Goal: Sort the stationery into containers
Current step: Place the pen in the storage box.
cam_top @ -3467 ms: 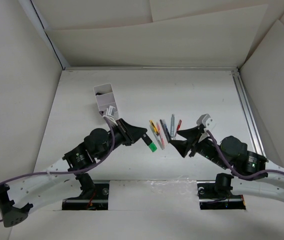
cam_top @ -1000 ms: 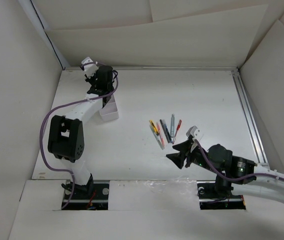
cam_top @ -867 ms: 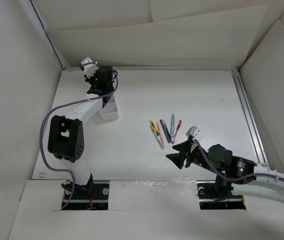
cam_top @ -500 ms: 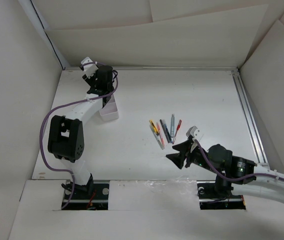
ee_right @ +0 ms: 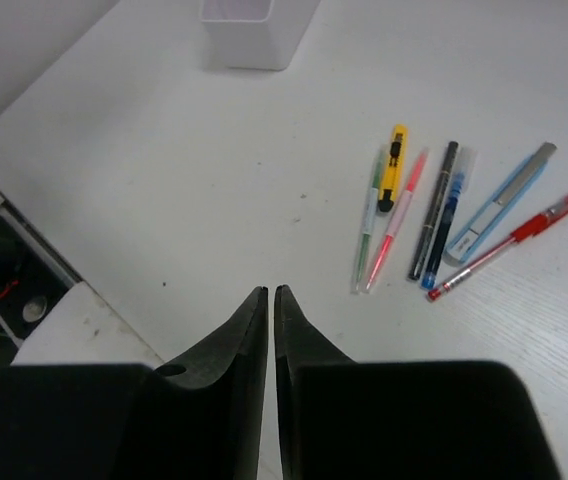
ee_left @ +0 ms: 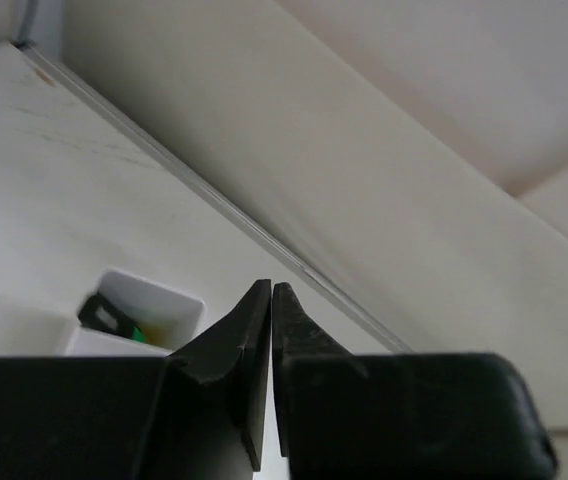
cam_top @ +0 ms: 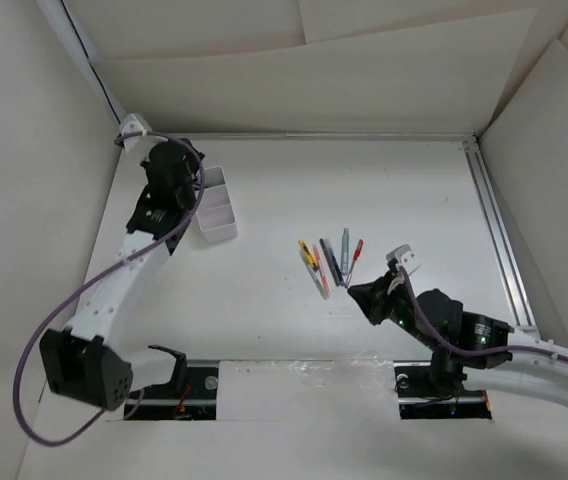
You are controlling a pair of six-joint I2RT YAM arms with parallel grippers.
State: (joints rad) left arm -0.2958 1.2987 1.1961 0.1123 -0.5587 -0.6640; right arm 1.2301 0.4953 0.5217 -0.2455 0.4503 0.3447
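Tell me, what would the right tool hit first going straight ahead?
The right tool would probably meet bare table first; the pens lie to the side of its line, though depth is unclear.

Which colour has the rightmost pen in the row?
The pen is red, clearest in the right wrist view.

Box (cam_top: 217, 205), upper left of the top view — white. Highlighter (ee_left: 114, 318) inside it: black, with a green patch. Row at centre: yellow box cutter with black slider, pink pen (ee_right: 396, 220), green pen (ee_right: 366, 235), black pen (ee_right: 434, 208), blue pen (ee_right: 447, 225), grey-blue box cutter, red pen (ee_right: 509, 243). Table (cam_top: 264, 300) — white, faint grain.
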